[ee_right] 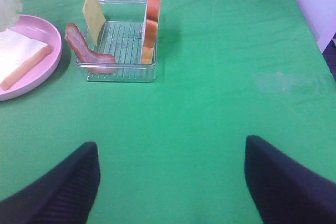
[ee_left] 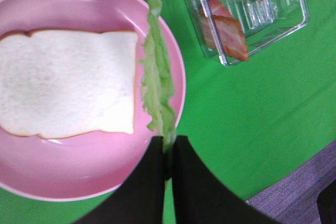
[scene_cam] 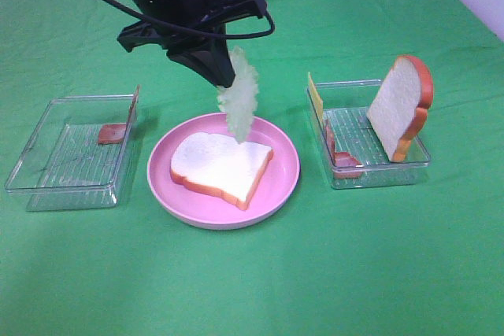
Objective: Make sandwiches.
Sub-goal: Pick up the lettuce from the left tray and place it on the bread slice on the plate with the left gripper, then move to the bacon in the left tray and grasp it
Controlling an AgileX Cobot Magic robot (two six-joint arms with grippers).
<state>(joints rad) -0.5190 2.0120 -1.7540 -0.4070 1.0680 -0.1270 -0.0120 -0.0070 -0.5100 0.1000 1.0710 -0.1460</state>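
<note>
Judged early: only one white toy bread slice with orange-brown crust [scene_cam: 220,167] laid flat on the round pink plate [scene_cam: 279,188] at frame centre, pale green lettuce leaf [scene_cam: 239,100] hanging over it, pinched in the tightly closed left claw [scene_cam: 227,76]. Left to add: bacon strips [scene_cam: 344,156], yellow cheese slice [scene_cam: 315,98] and second bread slice [scene_cam: 400,108], all in the clear plastic tray [scene_cam: 417,159] at right. Shown only in the right wrist view: right claw [ee_right: 171,145] spread wide, empty, over the green worktop [ee_right: 210,77].

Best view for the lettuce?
Left wrist: the lettuce shows full length, edge-on, pinched in the left gripper over the plate rim. Exterior high shows it broadside, dangling above the bread; right wrist catches only a blurred corner.
</note>
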